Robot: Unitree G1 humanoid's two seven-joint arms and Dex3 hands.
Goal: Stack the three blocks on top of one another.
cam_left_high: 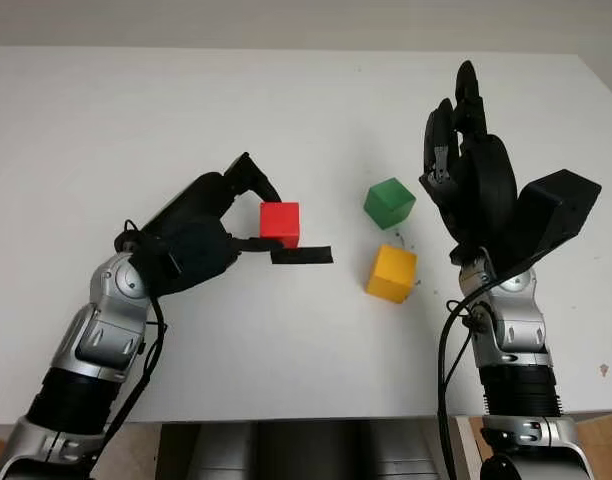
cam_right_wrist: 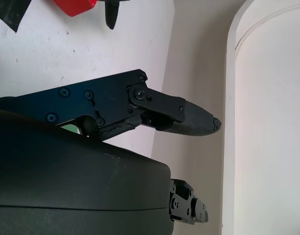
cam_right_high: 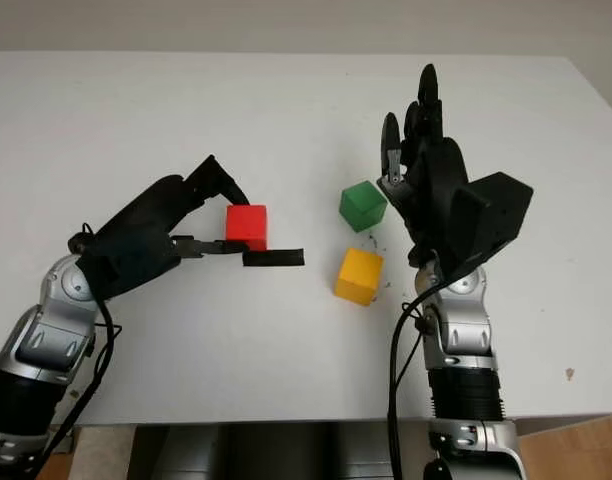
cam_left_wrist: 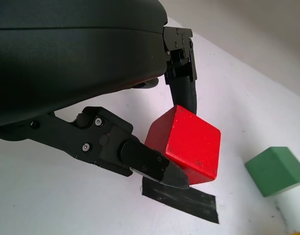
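A red block point(cam_left_high: 280, 222) is held between the fingers of my left hand point(cam_left_high: 265, 219), left of the table's middle. In the left wrist view one finger presses the red block point(cam_left_wrist: 189, 144) from behind and the thumb point(cam_left_wrist: 150, 164) from the front. A green block point(cam_left_high: 389, 202) sits on the table to the right, with a yellow block point(cam_left_high: 391, 273) just in front of it, apart from it. My right hand point(cam_left_high: 464, 150) is raised, open, just right of the green block and holds nothing.
A strip of black tape point(cam_left_high: 302, 255) lies on the white table point(cam_left_high: 286, 110) just below the red block. The table's front edge runs beneath both forearms. The far half of the table is bare white surface.
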